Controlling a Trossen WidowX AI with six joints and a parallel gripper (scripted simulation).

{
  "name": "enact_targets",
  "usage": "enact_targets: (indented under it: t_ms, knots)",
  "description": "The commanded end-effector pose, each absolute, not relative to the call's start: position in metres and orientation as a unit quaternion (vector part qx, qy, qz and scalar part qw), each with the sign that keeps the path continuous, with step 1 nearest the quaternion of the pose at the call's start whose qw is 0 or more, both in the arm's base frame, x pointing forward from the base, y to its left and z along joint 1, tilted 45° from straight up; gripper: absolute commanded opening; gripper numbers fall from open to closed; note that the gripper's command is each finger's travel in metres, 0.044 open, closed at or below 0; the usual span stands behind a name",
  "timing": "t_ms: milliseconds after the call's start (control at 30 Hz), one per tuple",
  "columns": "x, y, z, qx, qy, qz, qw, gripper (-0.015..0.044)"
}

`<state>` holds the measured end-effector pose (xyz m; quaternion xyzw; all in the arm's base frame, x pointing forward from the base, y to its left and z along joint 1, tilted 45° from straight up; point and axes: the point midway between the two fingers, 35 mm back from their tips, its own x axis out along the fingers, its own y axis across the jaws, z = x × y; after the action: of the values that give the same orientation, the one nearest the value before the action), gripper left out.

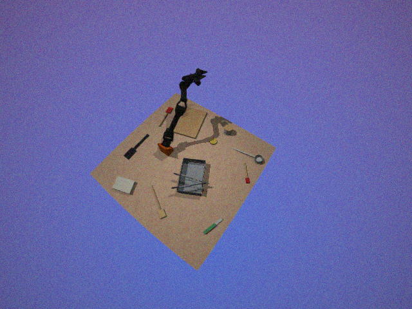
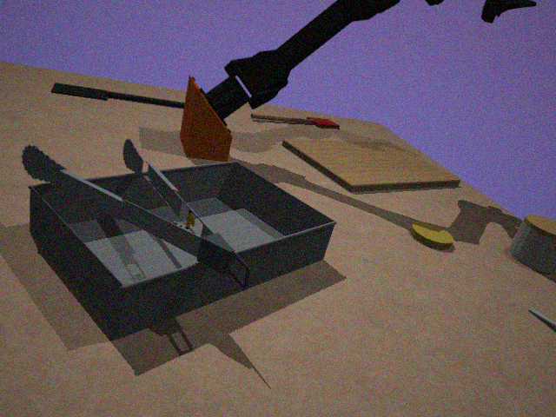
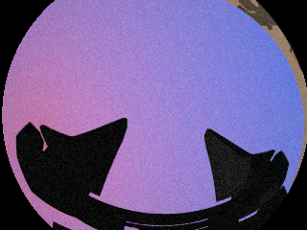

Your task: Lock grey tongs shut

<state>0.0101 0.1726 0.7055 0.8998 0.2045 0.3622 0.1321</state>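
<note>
The grey tongs (image 1: pixel 188 186) (image 2: pixel 156 222) lie spread open across the roasting tin (image 1: pixel 194 160) (image 2: pixel 287 256). Their two tips stick out past one long side, and the hinge end with its wire loop overhangs the opposite side. The wooden board (image 1: pixel 195 123) (image 2: pixel 367 166) lies flat behind the arm's base, with nothing on it. My gripper (image 1: pixel 205 74) (image 3: pixel 168 128) is open and empty, raised high beyond the board, far from the tongs. Only part of it shows at the top right of the exterior view.
A yellow disc (image 1: pixel 213 141) (image 2: pixel 432 237) and a lidded pot (image 1: pixel 228 129) (image 2: pixel 534 247) stand near the board. A black spatula (image 1: pixel 130 152) and a red-headed one (image 1: pixel 169 110) lie near the base. A white block (image 1: pixel 123 185), wooden spatula (image 1: pixel 161 213), green-handled tool (image 1: pixel 210 228) and ladle (image 1: pixel 259 159) lie around the tin.
</note>
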Motion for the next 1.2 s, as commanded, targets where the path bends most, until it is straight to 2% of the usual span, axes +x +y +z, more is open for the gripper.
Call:
enact_targets:
  t_ms: [0, 233, 633, 900, 1167]
  knots:
    - [0.01, 0.173, 0.706, 0.9, 0.204, 0.362, 0.132, 0.0426]
    - [0.008, 0.184, 0.707, 0.894, 0.177, 0.38, 0.16, 0.044]
    - [0.02, 0.242, 0.707, 0.84, 0.062, 0.448, 0.3, 0.044]
    - [0.048, 0.288, 0.697, 0.784, 0.006, 0.472, 0.403, 0.044]
    - [0.097, 0.331, 0.677, 0.718, -0.032, 0.475, 0.508, 0.044]
